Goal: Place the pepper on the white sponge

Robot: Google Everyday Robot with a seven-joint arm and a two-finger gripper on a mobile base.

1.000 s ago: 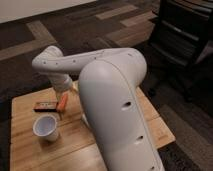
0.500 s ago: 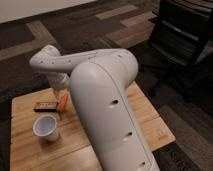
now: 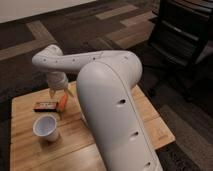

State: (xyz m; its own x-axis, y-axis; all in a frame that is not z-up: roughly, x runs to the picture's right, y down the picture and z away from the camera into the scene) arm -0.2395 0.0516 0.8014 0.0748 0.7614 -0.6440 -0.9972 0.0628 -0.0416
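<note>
My gripper (image 3: 59,93) hangs low over far left part of wooden table (image 3: 22,150), at end of my white arm (image 3: 115,110). Pepper (image 3: 62,103) directly under gripper, tilted, upper end not touching it. Gripper is part open, not closed on pepper. Dark packet (image 3: 45,105) just beside pepper, on left in picture. White paper cup (image 3: 46,129) upright, nearer to camera. Black chair (image 3: 185,35) well apart.

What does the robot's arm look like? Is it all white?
Mostly, yes. The arm is smooth, creamy white and rounded like fat tubes, with small dark round holes in rows along it. No cables or writing show. The gripper at its thin end looks pale too; it is over the back left of the table, by the pepper.
</note>
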